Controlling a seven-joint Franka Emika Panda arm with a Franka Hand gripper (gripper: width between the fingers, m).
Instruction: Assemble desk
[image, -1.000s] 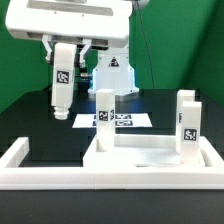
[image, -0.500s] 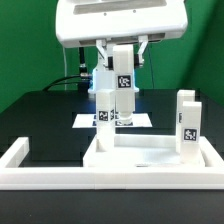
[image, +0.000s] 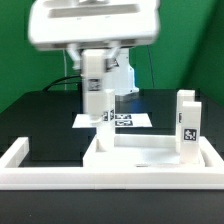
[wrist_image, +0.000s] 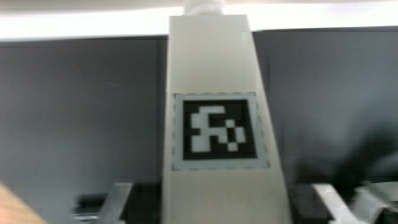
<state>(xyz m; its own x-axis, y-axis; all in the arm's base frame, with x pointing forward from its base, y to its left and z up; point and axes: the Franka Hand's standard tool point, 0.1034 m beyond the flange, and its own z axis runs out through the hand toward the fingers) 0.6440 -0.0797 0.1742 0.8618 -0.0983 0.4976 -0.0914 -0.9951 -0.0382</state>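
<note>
Green backdrop and a black table frame the scene. Partly closed, the gripper (image: 97, 72) clamps a white desk leg (image: 98, 98) between its jaws; the leg hangs upright below them, its foot over the tabletop panel (image: 150, 155) corner, where another leg (image: 186, 120) stands.

Surface (image: 40, 115): black, flat. Lying directly on it: marker board (image: 135, 121), white, flat, toward the back; tabletop panel (image: 150, 158), white, raised rim, in front; barrier wall (image: 20, 160), long, low, white, along the near edge.
</note>
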